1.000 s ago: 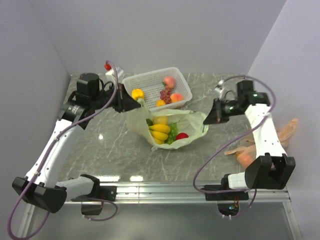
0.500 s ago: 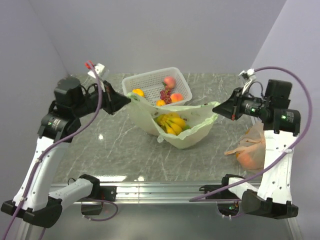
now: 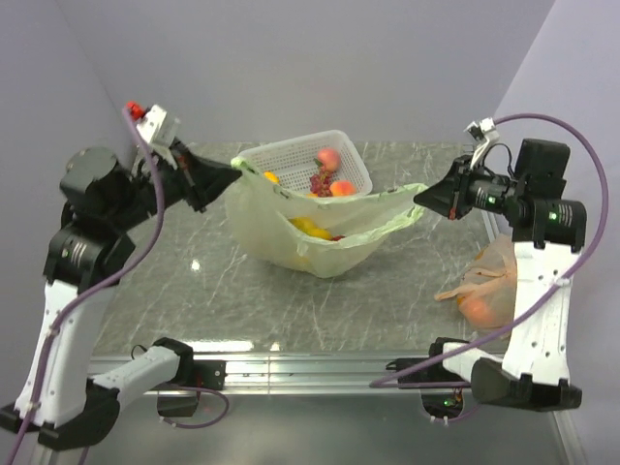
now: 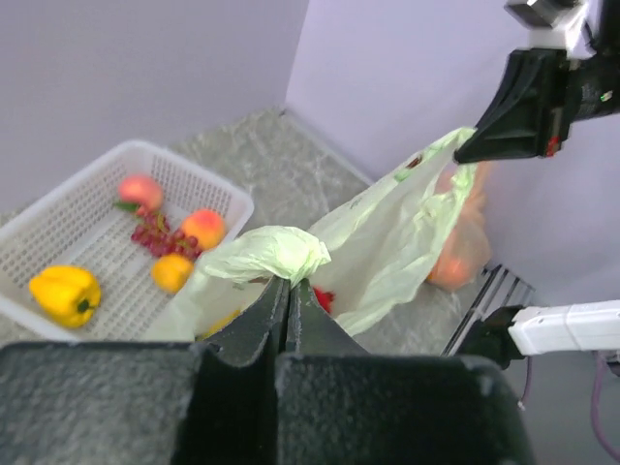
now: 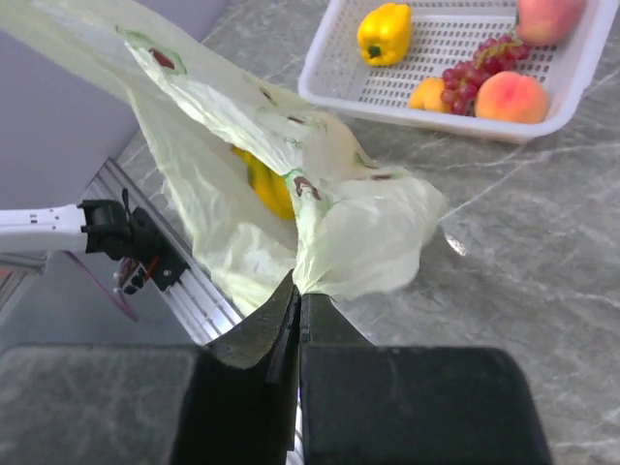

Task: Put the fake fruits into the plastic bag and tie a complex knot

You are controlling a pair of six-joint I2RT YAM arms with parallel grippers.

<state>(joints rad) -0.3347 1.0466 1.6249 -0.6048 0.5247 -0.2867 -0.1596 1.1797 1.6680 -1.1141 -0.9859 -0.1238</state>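
The pale green plastic bag hangs stretched between my two grippers and sags down to the table. My left gripper is shut on one handle, raised at the basket's left corner. My right gripper is shut on the other handle, raised at the right. Inside the bag I see the yellow banana bunch, which also shows in the right wrist view, and a bit of a red apple. I see no knot.
The white lattice basket stands behind the bag with two peaches, grapes, a small orange fruit and a yellow pepper. A peach-orange bag holding fruit lies by the right arm's base.
Both grippers have risen and pulled apart with the handles. The bag has gone from lying open on the table to hanging taut between them, and its fruits are now mostly covered.
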